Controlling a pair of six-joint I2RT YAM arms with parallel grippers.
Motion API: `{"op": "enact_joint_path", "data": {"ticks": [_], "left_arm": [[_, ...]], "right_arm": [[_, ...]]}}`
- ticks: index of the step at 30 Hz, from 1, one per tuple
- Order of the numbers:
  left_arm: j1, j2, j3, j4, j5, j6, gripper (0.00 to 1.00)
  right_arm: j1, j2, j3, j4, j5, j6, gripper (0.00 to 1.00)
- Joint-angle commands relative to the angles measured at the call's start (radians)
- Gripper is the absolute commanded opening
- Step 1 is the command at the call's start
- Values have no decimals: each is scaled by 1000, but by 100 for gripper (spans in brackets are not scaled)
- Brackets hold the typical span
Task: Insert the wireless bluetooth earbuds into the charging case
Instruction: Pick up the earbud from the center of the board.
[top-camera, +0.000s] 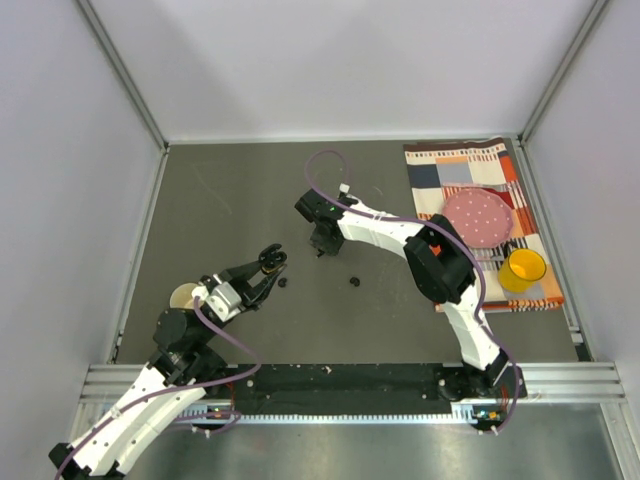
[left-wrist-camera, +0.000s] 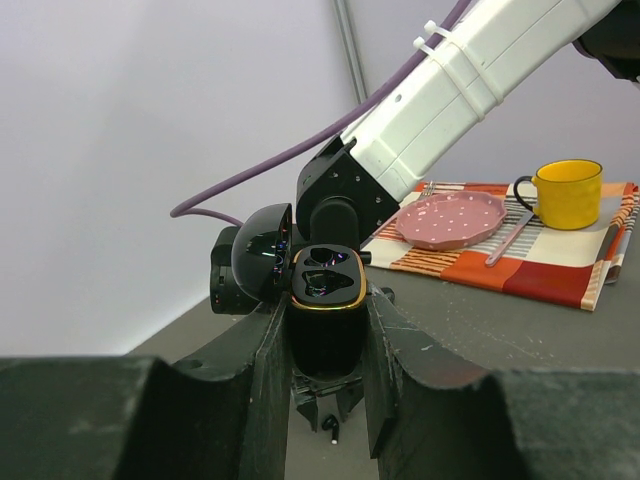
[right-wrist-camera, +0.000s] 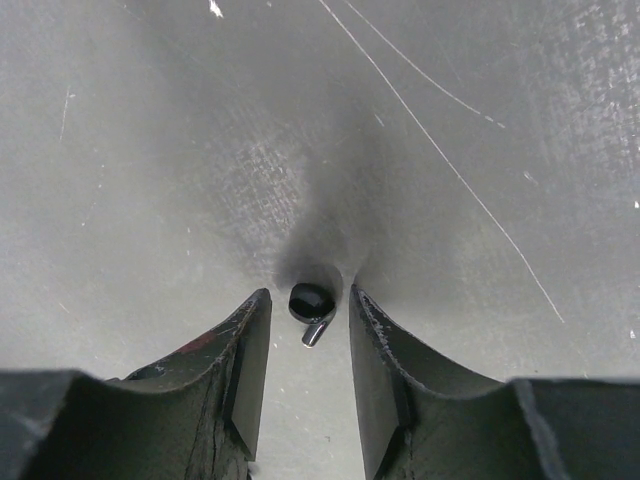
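Right wrist view puts one of the wireless bluetooth earbuds (right-wrist-camera: 311, 300) flat on the grey tabletop (right-wrist-camera: 150, 150), its rounded black body towards the far edge and its short silver-tipped stem towards me. I judge it very light, hard and glossy, so it should be slippery and likely to squirt or roll out of a careless pinch. It won't crush easily, but its shape gives the pads little to bite on. I would take it across the widest part of the bulb, with the pads square on its two flanks, and leave the thin stem alone. The right gripper (right-wrist-camera: 308, 294) is down at the tabletop with its jaws apart, one finger each side of the bud. A sliver of table shows on both sides, so as far as I can see it holds nothing and touches nothing yet. From the top external view this is near the middle of the tabletop, and two more small black earbuds (top-camera: 283, 282) lie closer to the near edge, between the arms. The left gripper (left-wrist-camera: 325, 345) is clamped on the flanks of the charging case (left-wrist-camera: 326, 300), held upright with its lid (left-wrist-camera: 260, 265) swung open, just left of the middle of the tabletop. I cannot tell whether its wells are already filled
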Motion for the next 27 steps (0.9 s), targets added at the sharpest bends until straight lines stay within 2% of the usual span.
{"op": "enact_joint_path", "data": {"ticks": [1, 27], "left_arm": [[-2, -9, 35, 24, -16, 5, 0], [-2, -6, 36, 20, -20, 5, 0]], "right_arm": [[15, 25, 13, -9, -4, 14, 34], [15, 47, 33, -9, -7, -54, 31]]}}
